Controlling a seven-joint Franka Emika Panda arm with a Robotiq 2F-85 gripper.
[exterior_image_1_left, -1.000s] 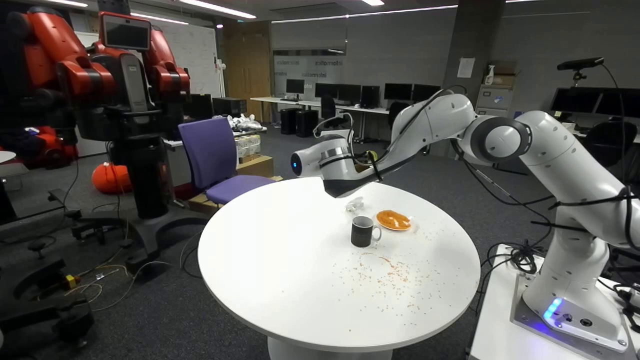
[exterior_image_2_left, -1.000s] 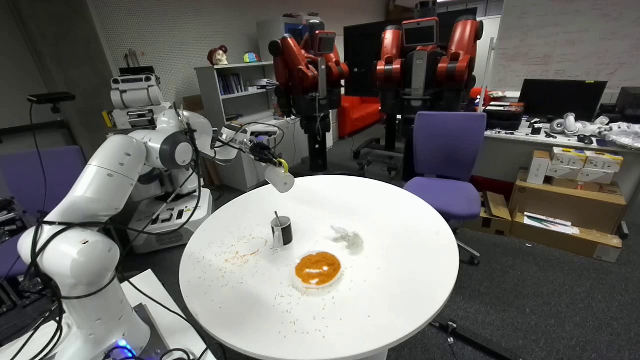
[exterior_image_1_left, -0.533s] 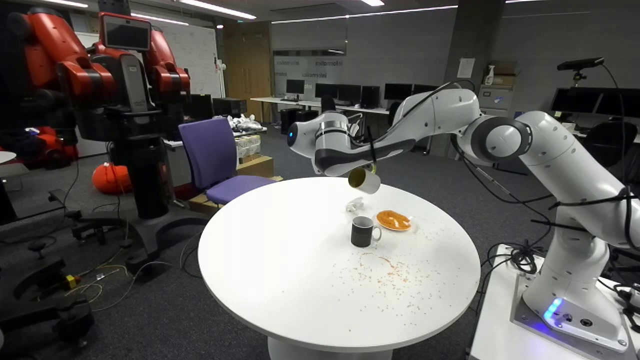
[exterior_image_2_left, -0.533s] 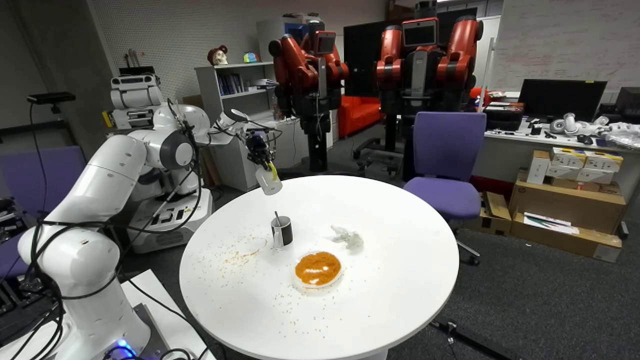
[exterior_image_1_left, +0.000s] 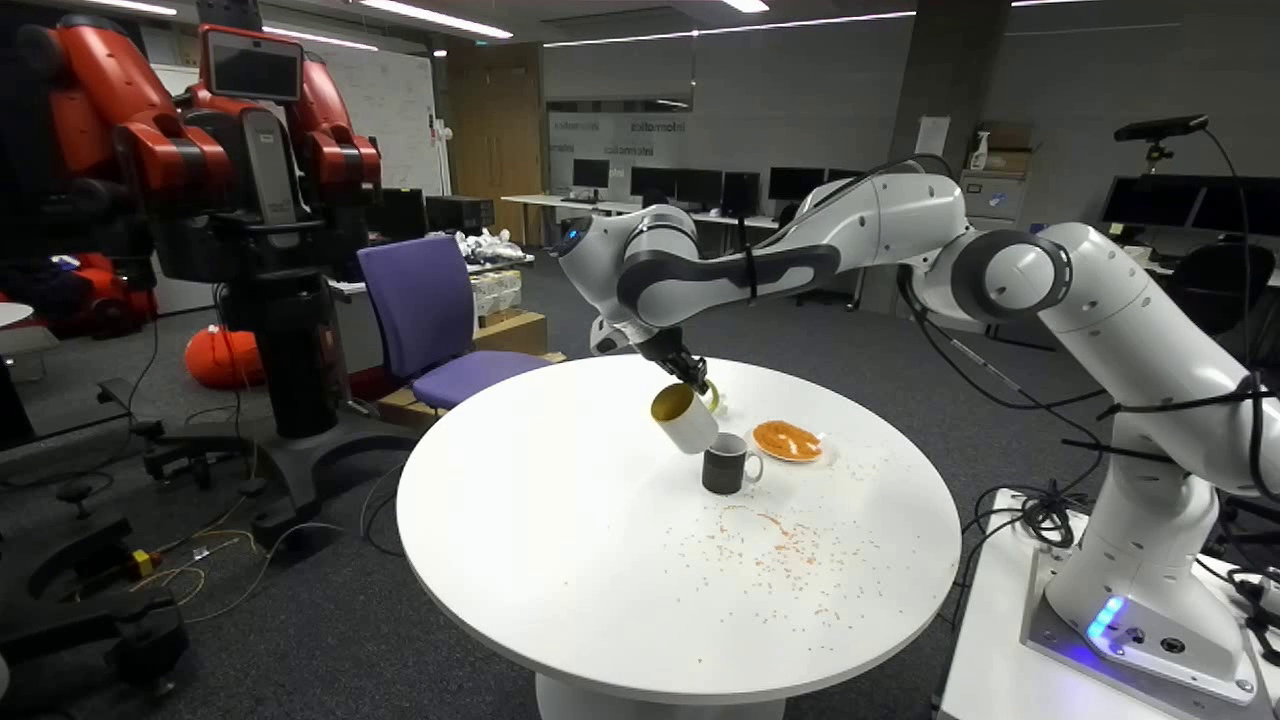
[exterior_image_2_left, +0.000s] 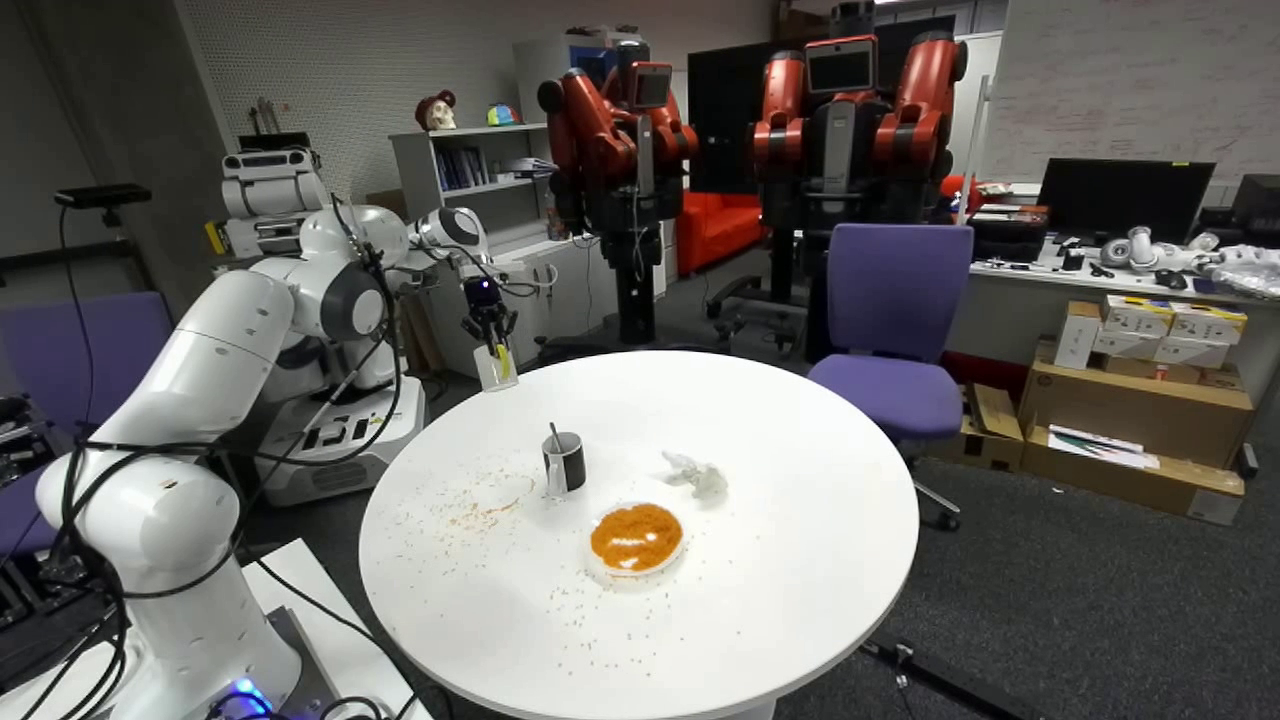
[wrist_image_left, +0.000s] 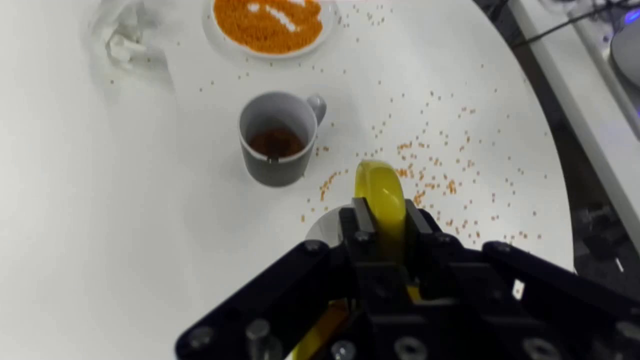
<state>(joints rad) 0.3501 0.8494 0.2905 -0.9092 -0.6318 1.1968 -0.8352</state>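
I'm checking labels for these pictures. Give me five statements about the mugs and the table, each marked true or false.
1. The fingers grip the white mug by its yellow handle. True.
2. The dark mug lies on its side. False: the dark mug stands upright.
3. Orange grains lie scattered on the table. True.
4. The white mug rests on the table. False: it hangs tilted in the air.
5. A thin rod sticks out of the dark mug. True.
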